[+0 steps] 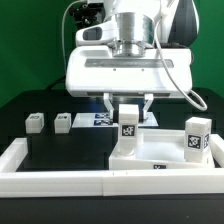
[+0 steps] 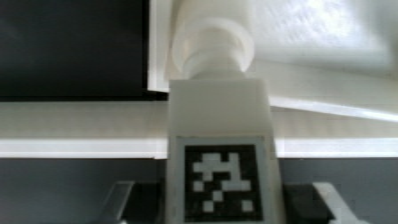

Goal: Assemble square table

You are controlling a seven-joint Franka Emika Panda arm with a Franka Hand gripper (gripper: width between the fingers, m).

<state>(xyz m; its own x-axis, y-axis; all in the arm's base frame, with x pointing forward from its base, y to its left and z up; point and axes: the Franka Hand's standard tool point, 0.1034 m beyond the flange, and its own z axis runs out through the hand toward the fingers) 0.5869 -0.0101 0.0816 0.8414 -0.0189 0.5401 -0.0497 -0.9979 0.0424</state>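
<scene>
Table leg [image 1: 129, 118] in fingers [image 1: 112, 105] over top [image 1: 140, 160], 2 legs [image 1: 35, 122] aside, marker board [image 1: 96, 118] behind

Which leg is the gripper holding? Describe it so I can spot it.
Start at the tabletop at the exterior view's lower right. Above its near left corner the gripper holds a leg upright, tag toward the camera. Three other legs are free; only this one sits between fingers.

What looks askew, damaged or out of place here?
Nothing stands out. The claw holds one leg upright over the tabletop; a second leg stands upright there, and two loose legs sit on the black table.
</scene>
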